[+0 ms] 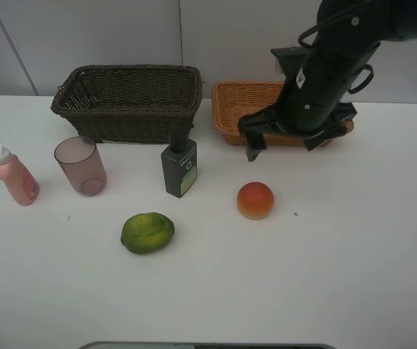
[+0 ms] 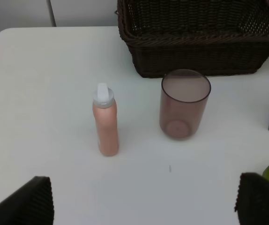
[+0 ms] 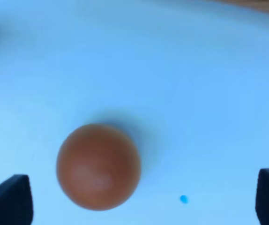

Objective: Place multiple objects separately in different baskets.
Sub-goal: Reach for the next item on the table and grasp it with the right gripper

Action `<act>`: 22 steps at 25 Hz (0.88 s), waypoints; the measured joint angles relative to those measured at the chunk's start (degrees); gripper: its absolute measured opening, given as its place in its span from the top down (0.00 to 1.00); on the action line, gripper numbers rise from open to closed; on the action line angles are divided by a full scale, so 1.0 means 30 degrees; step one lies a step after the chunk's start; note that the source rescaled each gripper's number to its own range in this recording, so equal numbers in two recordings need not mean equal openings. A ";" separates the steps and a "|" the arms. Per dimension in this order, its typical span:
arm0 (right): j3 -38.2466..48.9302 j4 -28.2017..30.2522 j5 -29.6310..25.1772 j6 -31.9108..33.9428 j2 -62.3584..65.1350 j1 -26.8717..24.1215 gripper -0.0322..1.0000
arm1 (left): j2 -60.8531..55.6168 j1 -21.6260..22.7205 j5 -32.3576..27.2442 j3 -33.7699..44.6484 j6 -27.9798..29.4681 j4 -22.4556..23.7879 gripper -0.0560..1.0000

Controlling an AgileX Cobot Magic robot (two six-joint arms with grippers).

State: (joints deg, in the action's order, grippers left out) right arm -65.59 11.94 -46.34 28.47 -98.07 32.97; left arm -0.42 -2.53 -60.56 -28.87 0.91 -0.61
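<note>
Green fruit (image 1: 147, 233) is lying loose on the bench (image 1: 354, 254). Your right tool (image 1: 287, 138) is hovering, jaws apart, above the red-yellow fruit (image 1: 255, 200), apparently for a grasp; left tool (image 2: 141, 204) likewise apart.

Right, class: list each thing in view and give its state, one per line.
Pink bottle: upright, capped.
Mauve cup: upright, empty.
Green-labelled bottle: upright.
Dark brown basket: nothing seen inside.
Orange-tan basket: partly hidden.
Green fruit: on table.
Red-yellow fruit: on table.
Left gripper: open.
Right gripper: open.
</note>
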 joint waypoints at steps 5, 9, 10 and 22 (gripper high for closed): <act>0.0716 -0.0087 0.1758 0.2155 0.0000 0.0212 0.00 | 0.0000 0.0000 0.0000 0.0000 0.0000 0.0000 0.01; 0.0915 -0.0204 0.2095 0.2950 -0.0502 0.0212 0.00 | 0.0000 0.0000 0.0000 0.0000 0.0000 0.0000 0.01; 0.0915 -0.0220 0.2098 0.3015 -0.0763 0.0212 0.00 | 0.0000 0.0000 0.0000 0.0000 0.0000 0.0000 0.01; -0.0089 -0.1421 0.1716 0.3056 -0.3164 0.0212 0.00 | 0.0000 0.0000 0.0000 0.0000 0.0000 0.0000 0.01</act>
State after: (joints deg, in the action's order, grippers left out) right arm -65.86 7.68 -41.20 37.64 -107.56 33.60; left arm -0.42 -2.53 -60.56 -28.87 0.91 -0.61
